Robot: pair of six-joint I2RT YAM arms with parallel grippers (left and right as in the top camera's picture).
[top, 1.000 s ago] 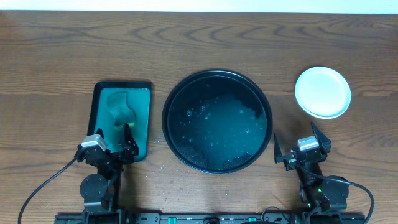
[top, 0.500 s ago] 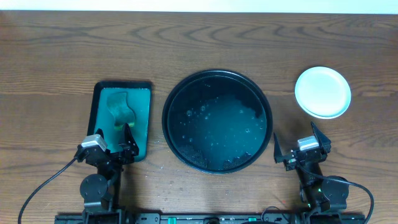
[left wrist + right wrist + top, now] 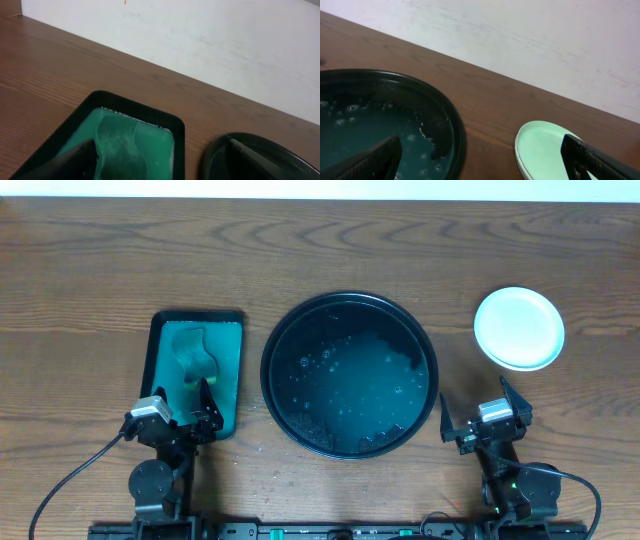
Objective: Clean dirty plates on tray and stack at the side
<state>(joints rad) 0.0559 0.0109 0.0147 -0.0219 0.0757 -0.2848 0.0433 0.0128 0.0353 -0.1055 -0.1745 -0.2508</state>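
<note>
My left gripper (image 3: pixel 183 395) hangs above the near end of the green tray (image 3: pixel 228 350), fingers apart, holding nothing. My right gripper (image 3: pixel 472 393) is spread too, empty. Farther out between them sits the wet black tray (image 3: pixel 275 340). Beyond my right, the plates (image 3: pixel 518 328) are stacked on the table (image 3: pixel 320 250).

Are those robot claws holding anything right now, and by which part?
Nothing. The left end effector and right end effector both sit open and empty.

matt grained wood table (image 3: pixel 100 260); glossy wet black tray (image 3: pixel 285 330); smooth, glossy pale plates (image 3: pixel 518 328).
</note>
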